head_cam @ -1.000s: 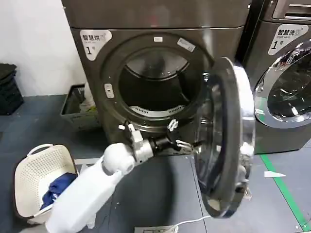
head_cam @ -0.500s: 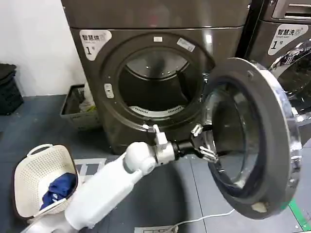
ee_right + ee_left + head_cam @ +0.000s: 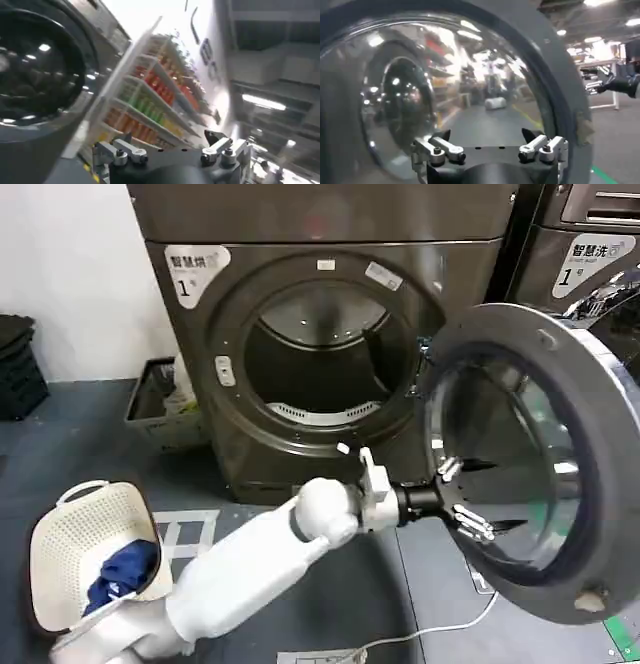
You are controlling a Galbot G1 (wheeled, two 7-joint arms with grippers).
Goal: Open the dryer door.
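The left gripper point(image 3: 462, 496), fingers spread, presses on the door point(image 3: 600, 514) glass beside the drum point(image 3: 320, 354). The door looks heavy and rigid; its rim gives the surer hold.

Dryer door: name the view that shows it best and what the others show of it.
Head view: the whole dryer door swung open, left claw at its inner glass. Left wrist view gives a close-up of the glass and rim. Right wrist view: I cannot tell.
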